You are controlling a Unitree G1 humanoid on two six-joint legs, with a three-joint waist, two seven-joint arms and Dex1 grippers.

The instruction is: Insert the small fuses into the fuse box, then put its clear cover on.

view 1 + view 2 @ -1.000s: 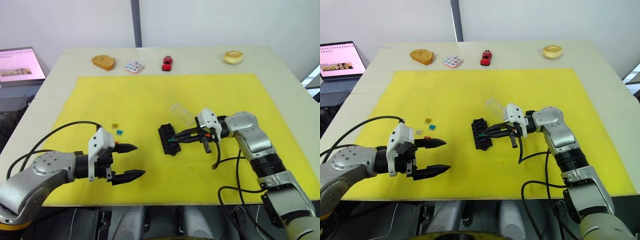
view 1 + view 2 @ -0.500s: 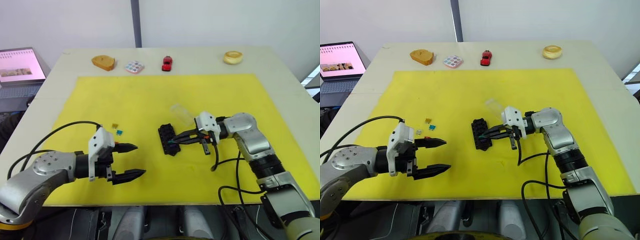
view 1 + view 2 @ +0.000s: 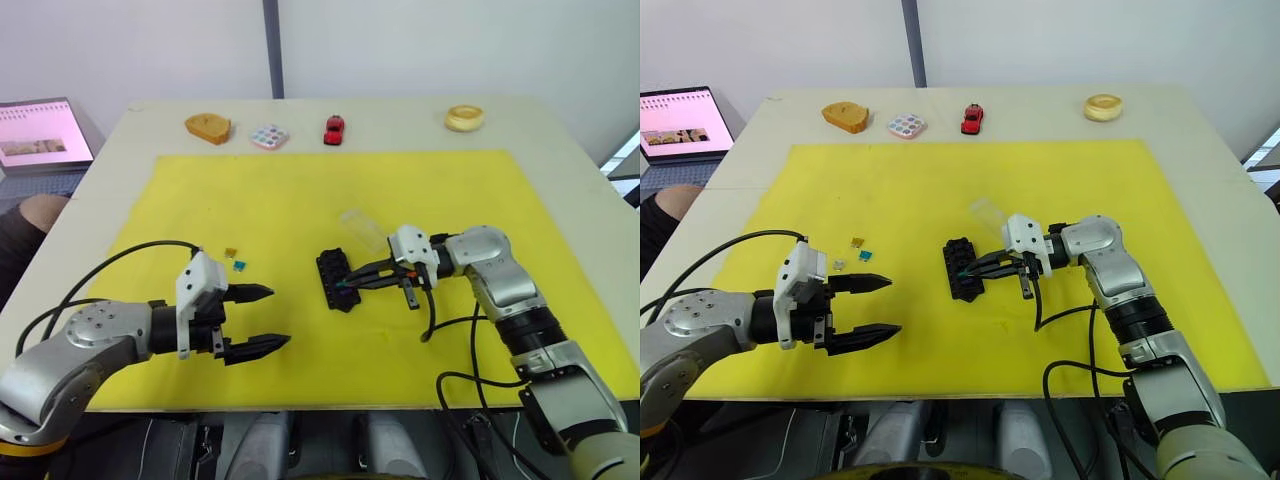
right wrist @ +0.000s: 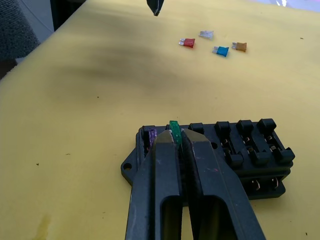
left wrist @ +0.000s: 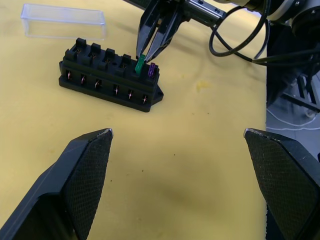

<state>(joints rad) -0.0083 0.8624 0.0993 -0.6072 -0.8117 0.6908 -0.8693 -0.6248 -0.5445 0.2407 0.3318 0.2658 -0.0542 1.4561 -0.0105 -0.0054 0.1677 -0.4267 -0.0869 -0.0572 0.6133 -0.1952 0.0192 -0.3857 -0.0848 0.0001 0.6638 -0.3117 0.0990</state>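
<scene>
The black fuse box [image 3: 335, 279] lies mid-mat, with a purple fuse [image 5: 151, 70] seated in its end slot. My right gripper [image 4: 175, 137] is shut on a green fuse [image 5: 140, 65], held at the slot next to the purple one. The clear cover [image 3: 362, 229] lies just behind the box. Four loose fuses, red [image 4: 187, 42], grey [image 4: 205, 34], blue [image 4: 221, 50] and amber [image 4: 240, 46], lie on the mat to the left. My left gripper [image 3: 255, 319] hovers open near the front left, a little in front of those fuses.
The yellow mat [image 3: 300, 190] covers most of the table. Along the far edge sit a bread slice [image 3: 207, 126], a white tile with coloured dots [image 3: 268, 135], a red toy car [image 3: 334, 128] and a round pastry [image 3: 464, 117]. A laptop [image 3: 40, 135] stands far left.
Both grippers have hardly moved. A person's arm has come into view at the left edge beside the laptop.
</scene>
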